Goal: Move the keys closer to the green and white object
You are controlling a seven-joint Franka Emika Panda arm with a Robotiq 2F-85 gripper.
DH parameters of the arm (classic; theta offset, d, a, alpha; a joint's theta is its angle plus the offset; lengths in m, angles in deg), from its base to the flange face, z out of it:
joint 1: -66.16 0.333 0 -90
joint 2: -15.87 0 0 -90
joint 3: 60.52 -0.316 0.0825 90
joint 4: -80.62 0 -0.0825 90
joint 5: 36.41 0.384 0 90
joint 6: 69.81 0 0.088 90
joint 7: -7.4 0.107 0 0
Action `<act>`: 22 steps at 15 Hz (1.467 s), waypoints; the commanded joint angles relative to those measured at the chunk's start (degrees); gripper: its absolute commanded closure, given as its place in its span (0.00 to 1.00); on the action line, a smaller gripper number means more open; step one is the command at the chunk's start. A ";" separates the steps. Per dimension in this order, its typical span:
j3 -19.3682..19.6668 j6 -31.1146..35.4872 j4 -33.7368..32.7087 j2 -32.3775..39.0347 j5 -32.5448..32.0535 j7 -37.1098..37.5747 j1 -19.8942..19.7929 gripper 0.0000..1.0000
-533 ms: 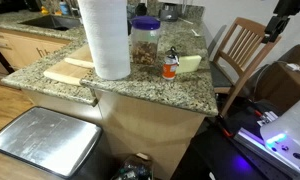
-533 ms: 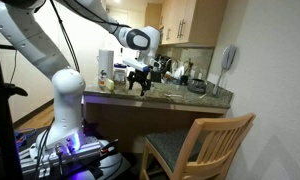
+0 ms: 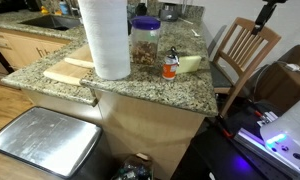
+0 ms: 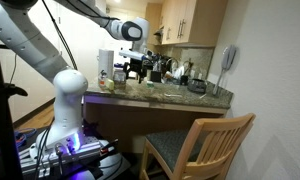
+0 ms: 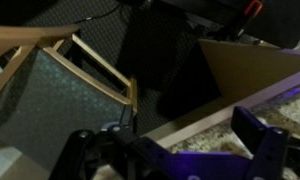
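- One paper roll [image 3: 107,38] stands on the counter [image 3: 140,92], just left of the jar [image 3: 144,42].
- Right of the jar is an orange bottle [image 3: 169,69]. Small dark keys [image 3: 172,52] seem to lie just behind it, but they are hard to make out.
- Farther right of the jar, the sponge [image 3: 193,63] stands on its edge beside the bottle.
- Well right of the jar, the hand [image 5: 170,150] hangs above a chair [image 3: 245,45], its fingers [image 5: 78,150] apart and holding nothing.
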 commanded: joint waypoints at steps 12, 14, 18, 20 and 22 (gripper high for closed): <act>-9.64 -1.26 -2.03 -12.04 8.60 -4.66 18.50 0.00; -12.77 -1.24 -2.67 -11.51 11.28 -4.95 22.93 0.00; -17.16 -0.11 -3.69 -7.82 13.89 -6.96 29.48 0.00; -17.39 -0.78 -3.01 -10.23 13.27 -4.06 28.70 0.00; -17.36 -0.78 -3.02 -10.38 13.23 -3.85 28.49 0.00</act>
